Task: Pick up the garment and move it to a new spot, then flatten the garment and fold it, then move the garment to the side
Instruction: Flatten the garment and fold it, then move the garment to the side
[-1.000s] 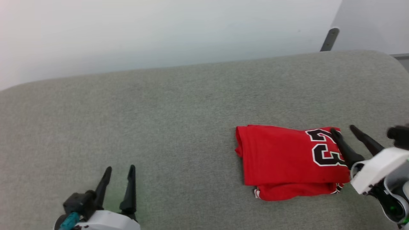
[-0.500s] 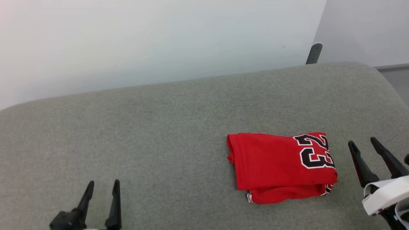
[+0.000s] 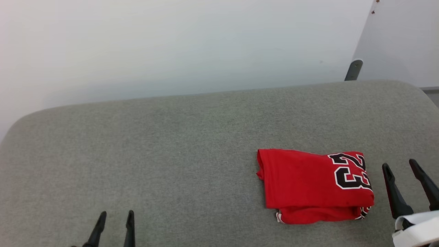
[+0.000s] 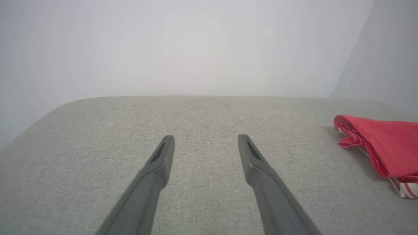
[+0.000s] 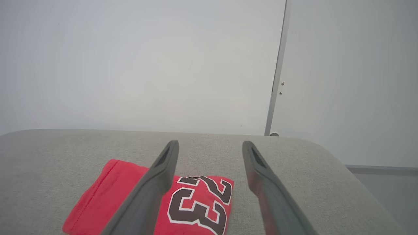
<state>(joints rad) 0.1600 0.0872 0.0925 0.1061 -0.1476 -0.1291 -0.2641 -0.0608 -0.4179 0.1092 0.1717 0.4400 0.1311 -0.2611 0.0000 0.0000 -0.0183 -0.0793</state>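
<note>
head view shows the garment (image 3: 315, 185) lying folded as a compact red packet on the right part of the grey cushion (image 3: 171, 154). the right gripper (image 3: 399, 163) hovers just beside its right edge without touching it, the two fingers apart and nothing between them. the left gripper (image 3: 116, 212) is at the lower left, well apart from the garment, its fingers also spread and empty.

i judge the garment to be light, soft and limp. it has no stiffness, so if only the top layer is taken, the fold will probably open and the rest will hang down. the cloth does not look slippery, and nothing in it can break. to move it as a packet, the better hold is low on a thick edge, where the fingers can pinch all layers together.

left wrist view gives the packet from the side: the rounded fold, the layers under it and a piece of red-and-white trim (image 4: 405, 189) at the bottom, which the head view gives very small. right wrist view looks low over the number (image 5: 202, 202) and gives the door frame (image 5: 277, 81) behind the cushion.
</note>
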